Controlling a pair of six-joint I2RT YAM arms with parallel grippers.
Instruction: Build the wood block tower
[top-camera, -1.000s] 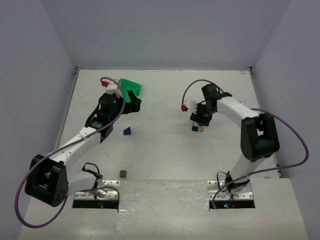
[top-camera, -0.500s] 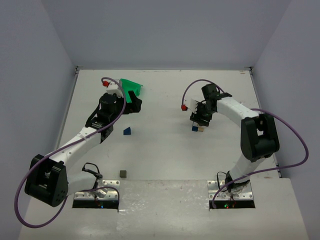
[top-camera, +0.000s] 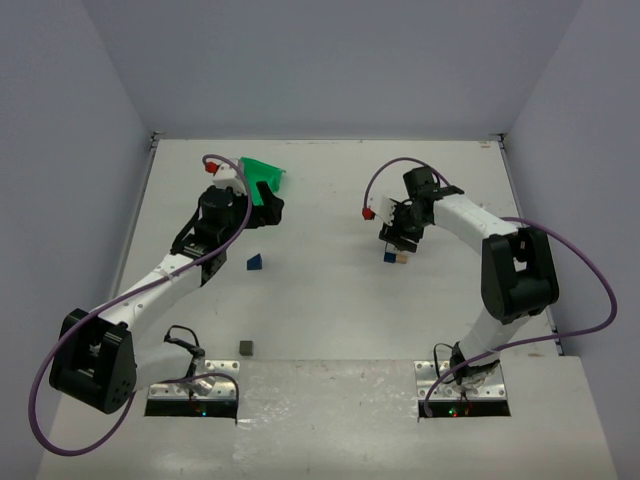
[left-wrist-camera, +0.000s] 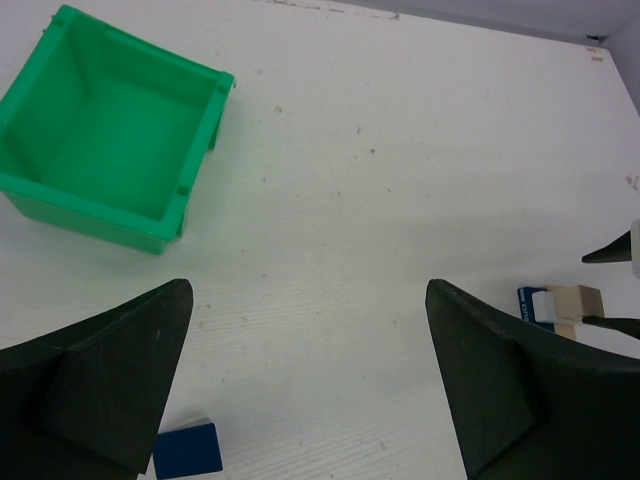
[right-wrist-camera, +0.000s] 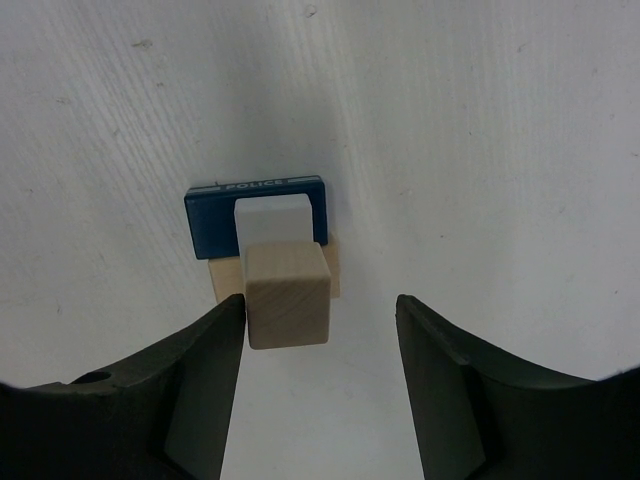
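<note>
The wood block tower (top-camera: 396, 257) stands right of centre. In the right wrist view it is a blue block (right-wrist-camera: 207, 217) marked POLICE, a white slab (right-wrist-camera: 270, 217), a tan base (right-wrist-camera: 226, 279) and a tan cube (right-wrist-camera: 288, 295) on top. My right gripper (right-wrist-camera: 320, 308) is open just above it; the left finger (right-wrist-camera: 205, 370) is close beside the cube and the right finger (right-wrist-camera: 450, 370) stands well clear. My left gripper (left-wrist-camera: 308, 300) is open and empty over bare table. A blue wedge (left-wrist-camera: 188, 450) lies by its left finger, and shows in the top view (top-camera: 255, 262).
A green plastic bin (top-camera: 266, 172) sits at the back left, right by my left gripper (top-camera: 268, 208); it is empty in the left wrist view (left-wrist-camera: 110, 140). A dark cube (top-camera: 245, 347) lies near the front edge. The tower also shows in the left wrist view (left-wrist-camera: 562, 304).
My right wrist has shifted very slightly over the tower. The left arm and the loose blocks have not moved.
</note>
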